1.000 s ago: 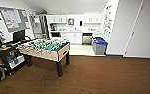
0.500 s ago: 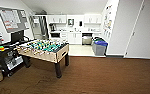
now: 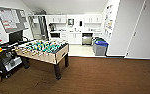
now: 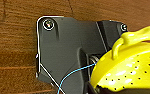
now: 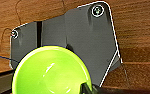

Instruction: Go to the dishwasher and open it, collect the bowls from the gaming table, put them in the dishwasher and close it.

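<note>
From where I stand, the room opens toward a small kitchen at the far end. On the left is a football table point(image 3: 42, 50) with a green field and rods, standing on the brown wood floor point(image 3: 96, 77). Behind it hangs a grey notice board point(image 3: 9, 18) on the wall.

Further right, in the white kitchen row, the dishwasher point(image 3: 87, 39) shows as a steel front under the counter; its door looks closed. It lies straight ahead of the robot and well apart from it, a little right of the middle. Beside it, nearer to us, stand grey bins with blue lids point(image 3: 100, 46).

The left wrist view shows a yellow perforated bowl point(image 4: 131, 67) with a loop handle, close under the left end effector; whether the fingers grip it I cannot tell. The right wrist view shows a lime green bowl point(image 5: 51, 71) close at the right end effector; there also I cannot tell the grip.

I judge neither arm is clearly nearer to the dishwasher.
</note>
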Controlling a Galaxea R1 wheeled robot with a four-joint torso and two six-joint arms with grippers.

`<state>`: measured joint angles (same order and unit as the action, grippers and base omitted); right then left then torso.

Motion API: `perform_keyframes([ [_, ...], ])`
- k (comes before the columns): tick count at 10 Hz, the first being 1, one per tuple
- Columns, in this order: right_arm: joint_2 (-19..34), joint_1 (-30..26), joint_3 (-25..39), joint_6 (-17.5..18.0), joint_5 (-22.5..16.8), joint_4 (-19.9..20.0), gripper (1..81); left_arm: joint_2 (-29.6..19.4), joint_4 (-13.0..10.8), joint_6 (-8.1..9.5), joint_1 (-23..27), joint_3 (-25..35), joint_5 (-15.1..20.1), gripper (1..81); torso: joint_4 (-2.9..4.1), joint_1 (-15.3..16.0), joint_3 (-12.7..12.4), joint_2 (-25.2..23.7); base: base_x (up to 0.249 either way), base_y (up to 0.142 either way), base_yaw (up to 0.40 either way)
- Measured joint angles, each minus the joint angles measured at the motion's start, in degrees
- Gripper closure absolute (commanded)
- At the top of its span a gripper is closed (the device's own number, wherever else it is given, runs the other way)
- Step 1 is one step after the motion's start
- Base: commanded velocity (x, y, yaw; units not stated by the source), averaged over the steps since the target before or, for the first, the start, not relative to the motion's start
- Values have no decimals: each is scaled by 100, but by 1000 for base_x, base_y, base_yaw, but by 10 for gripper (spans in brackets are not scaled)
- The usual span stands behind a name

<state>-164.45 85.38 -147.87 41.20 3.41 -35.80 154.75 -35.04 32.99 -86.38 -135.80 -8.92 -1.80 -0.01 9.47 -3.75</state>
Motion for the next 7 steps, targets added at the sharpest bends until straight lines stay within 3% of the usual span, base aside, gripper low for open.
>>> perform_keyframes([
  [7,-5,4,0,0,-2,0,811,0,0,0,15,0,0,811,0,-2,0,0,112,0,0],
])
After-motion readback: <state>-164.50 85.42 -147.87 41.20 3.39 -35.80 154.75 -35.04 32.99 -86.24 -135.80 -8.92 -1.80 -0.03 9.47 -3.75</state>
